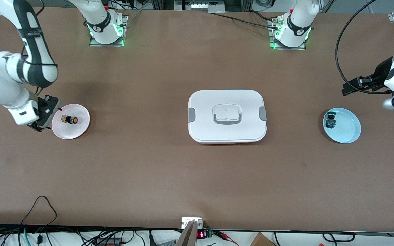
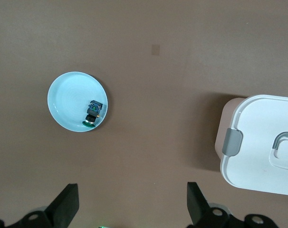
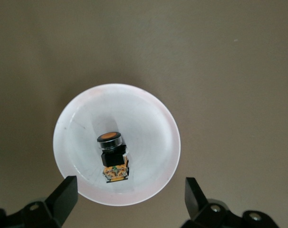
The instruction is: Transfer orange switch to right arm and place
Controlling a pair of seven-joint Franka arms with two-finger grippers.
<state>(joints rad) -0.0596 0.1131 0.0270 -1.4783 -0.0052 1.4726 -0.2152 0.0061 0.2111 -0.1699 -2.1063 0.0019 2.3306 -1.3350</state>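
Note:
The orange switch (image 1: 69, 120) lies on its side on a pale pink plate (image 1: 80, 131) at the right arm's end of the table. Its orange cap, black body and tan end show in the right wrist view (image 3: 113, 156), resting free on the plate (image 3: 163, 118). My right gripper (image 1: 46, 114) hangs over the plate's outer rim, open (image 3: 129, 197), with nothing between its fingers. My left gripper (image 1: 349, 87) waits above the table at the left arm's end, open and empty (image 2: 133, 199).
A light blue plate (image 1: 349, 135) holding a small blue-and-green switch (image 1: 329, 122) sits at the left arm's end; both show in the left wrist view (image 2: 63, 102) (image 2: 93, 113). A white lidded box (image 1: 227, 116) with grey latches stands mid-table.

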